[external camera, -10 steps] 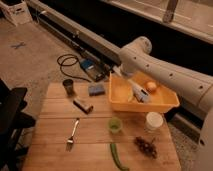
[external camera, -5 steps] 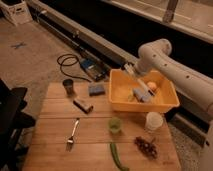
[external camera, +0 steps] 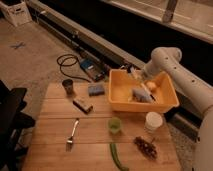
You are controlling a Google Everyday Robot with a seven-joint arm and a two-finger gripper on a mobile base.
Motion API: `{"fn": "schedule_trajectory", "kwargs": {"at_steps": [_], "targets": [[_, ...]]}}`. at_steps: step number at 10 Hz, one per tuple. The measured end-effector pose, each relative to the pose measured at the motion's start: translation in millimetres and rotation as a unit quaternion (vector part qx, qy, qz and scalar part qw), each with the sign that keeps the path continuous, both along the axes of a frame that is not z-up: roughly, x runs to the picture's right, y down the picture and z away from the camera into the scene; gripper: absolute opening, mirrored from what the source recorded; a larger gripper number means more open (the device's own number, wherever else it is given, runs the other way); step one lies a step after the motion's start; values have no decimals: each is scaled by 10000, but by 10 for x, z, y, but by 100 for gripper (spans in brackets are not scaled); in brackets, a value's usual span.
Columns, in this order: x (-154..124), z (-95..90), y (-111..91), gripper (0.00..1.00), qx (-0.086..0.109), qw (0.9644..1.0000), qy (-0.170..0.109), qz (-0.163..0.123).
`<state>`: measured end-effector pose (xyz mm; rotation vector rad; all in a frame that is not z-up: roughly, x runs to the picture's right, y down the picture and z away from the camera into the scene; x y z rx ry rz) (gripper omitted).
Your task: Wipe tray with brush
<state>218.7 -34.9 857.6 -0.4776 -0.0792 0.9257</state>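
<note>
The yellow-orange tray [external camera: 116,95] stands on the right half of the wooden table. My gripper [external camera: 137,76] is at the tray's back rim, reaching down from the white arm [external camera: 165,57] on the right. It is shut on the white handle of the brush [external camera: 145,89]. The brush slants down into the tray, and its darker end rests near the tray floor, right of the middle. A grey-blue cloth or sponge [external camera: 137,95] and an orange round thing [external camera: 152,86] lie inside the tray beside the brush.
On the table are a dark cup [external camera: 68,86], a blue sponge [external camera: 96,89], a brown block [external camera: 82,105], a metal fork [external camera: 73,133], a green cup [external camera: 115,125], a white cup [external camera: 153,121], a green pod [external camera: 118,156] and dark grapes [external camera: 145,146]. A cable [external camera: 69,62] lies on the floor behind.
The arm has swung from the tray's left side to its back right, carrying the brush across the inside of the tray.
</note>
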Motion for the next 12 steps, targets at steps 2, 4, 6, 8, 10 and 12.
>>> {"fn": "schedule_trajectory", "kwargs": {"at_steps": [2,4,6,8,10,12], "targets": [[-7,195,183,0,-248,9996,-140,26],[-45,259,263,0,-442,9989,-110,-142],[-154,281,308,0,-663,9965,1,-511],[-117,247,332,0,-752,9925,205,-942],[-161,244,335,0,-757,9881,337,-1297],[-160,235,362,0,-687,9772,816,-1837]]}}
